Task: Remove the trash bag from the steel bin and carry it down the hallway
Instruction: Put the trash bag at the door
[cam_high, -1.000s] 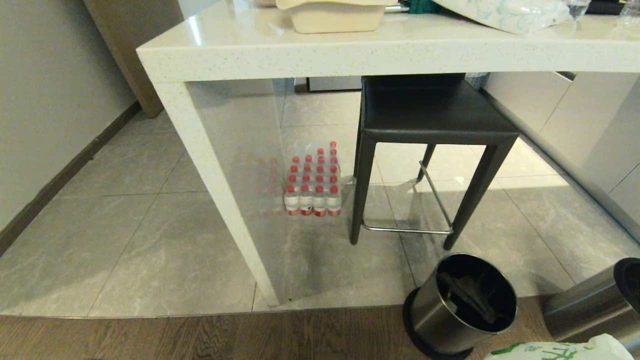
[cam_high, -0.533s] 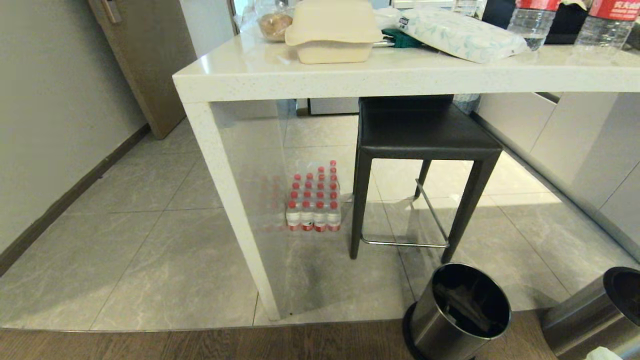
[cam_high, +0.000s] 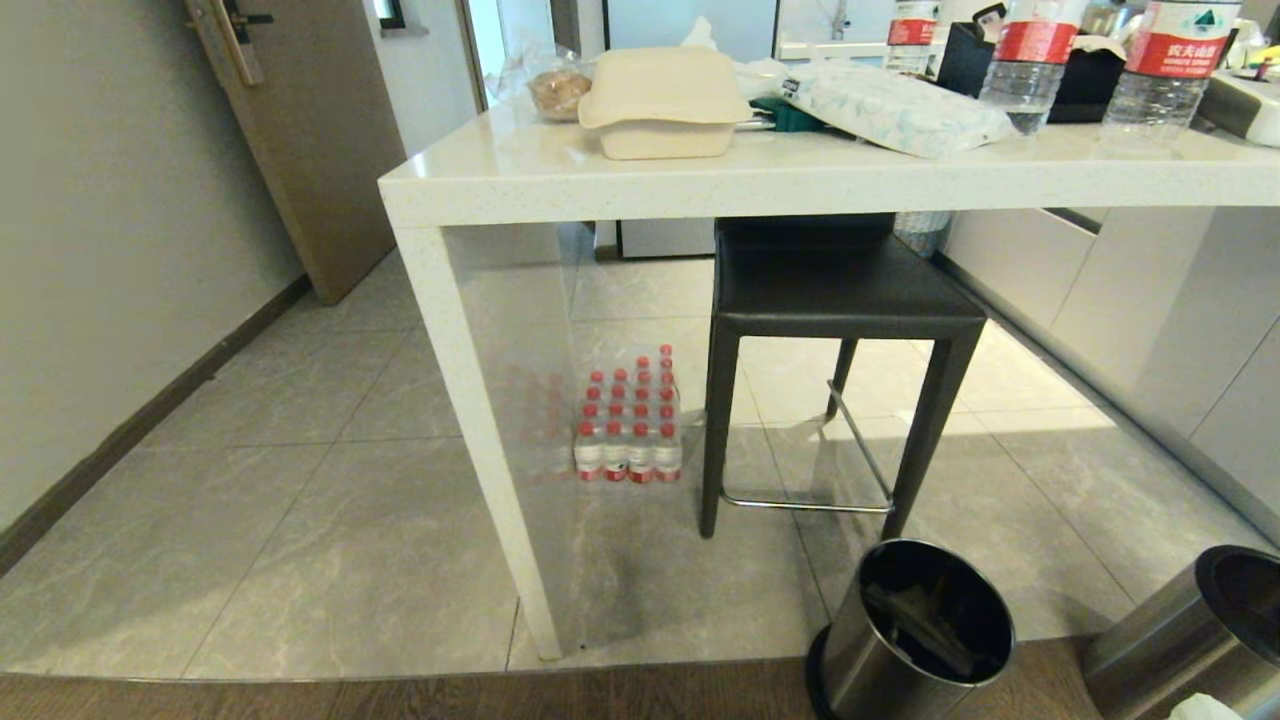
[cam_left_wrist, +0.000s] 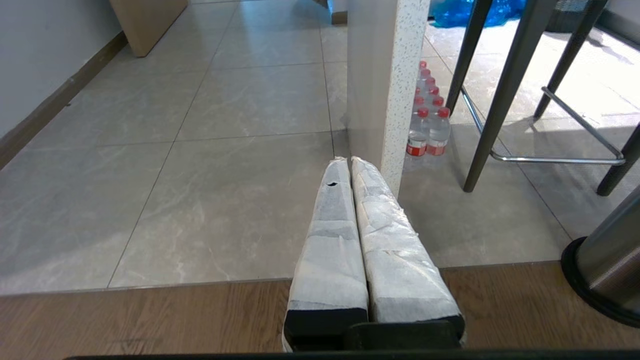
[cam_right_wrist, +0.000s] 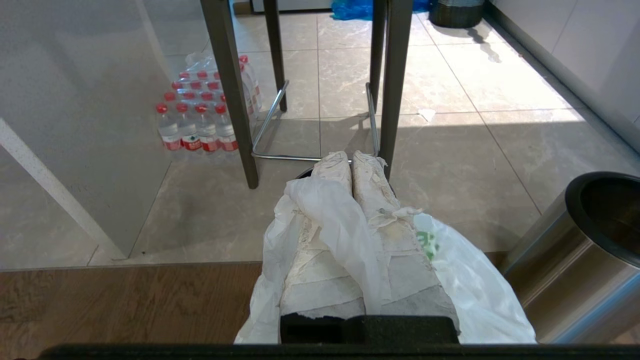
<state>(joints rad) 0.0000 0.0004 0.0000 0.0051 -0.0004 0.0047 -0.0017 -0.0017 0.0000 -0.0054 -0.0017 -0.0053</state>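
Observation:
The trash bag (cam_right_wrist: 477, 292), thin white plastic with green print, hangs draped over my right gripper (cam_right_wrist: 351, 159), which is shut on it low in front of the stool. Only a white corner of the trash bag (cam_high: 1208, 708) shows at the head view's bottom edge. The steel bin (cam_high: 905, 640) stands open with a dark inside at the edge of the wood floor; its rim (cam_right_wrist: 303, 174) peeks out behind the bag. My left gripper (cam_left_wrist: 348, 159) is shut and empty, pointing at the table leg (cam_left_wrist: 387, 85). The hallway (cam_high: 250, 480) with grey tiles runs off to the left.
A second steel bin (cam_high: 1185, 630) stands close on the right. A black stool (cam_high: 840, 300) sits under the white table (cam_high: 800, 180), with a pack of red-capped water bottles (cam_high: 628, 425) beside it. A brown door (cam_high: 320, 140) and a wall with a dark baseboard (cam_high: 140, 425) bound the left.
The head view has tilted up, so the whole scene has slid down and the table top's bottles and box now show. The bag's top has almost left the bottom edge.

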